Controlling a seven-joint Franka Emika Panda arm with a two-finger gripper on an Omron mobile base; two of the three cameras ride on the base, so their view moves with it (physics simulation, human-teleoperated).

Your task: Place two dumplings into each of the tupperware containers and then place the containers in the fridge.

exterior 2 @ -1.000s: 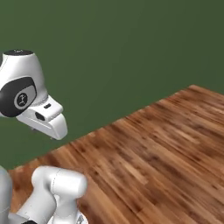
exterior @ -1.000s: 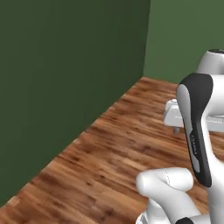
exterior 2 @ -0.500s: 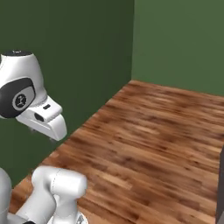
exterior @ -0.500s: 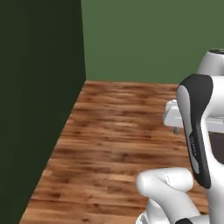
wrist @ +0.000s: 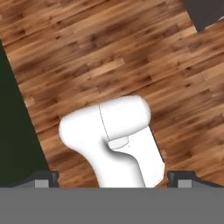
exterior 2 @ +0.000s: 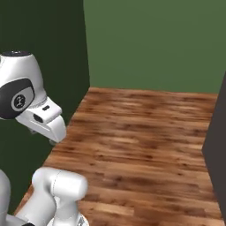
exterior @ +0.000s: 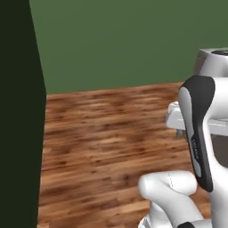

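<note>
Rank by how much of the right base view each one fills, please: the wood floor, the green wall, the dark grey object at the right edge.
1. Green wall and wood floor: they look nearly equal, so I cannot rank them.
2. Dark grey object: clearly smallest, and cut off by the frame.

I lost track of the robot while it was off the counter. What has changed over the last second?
The base has turned: both base views swung across the green walls and wood floor, and the room corner slid left. Nothing in the room itself moved. The arm kept its pose, and the pincer stayed open and empty.
</note>
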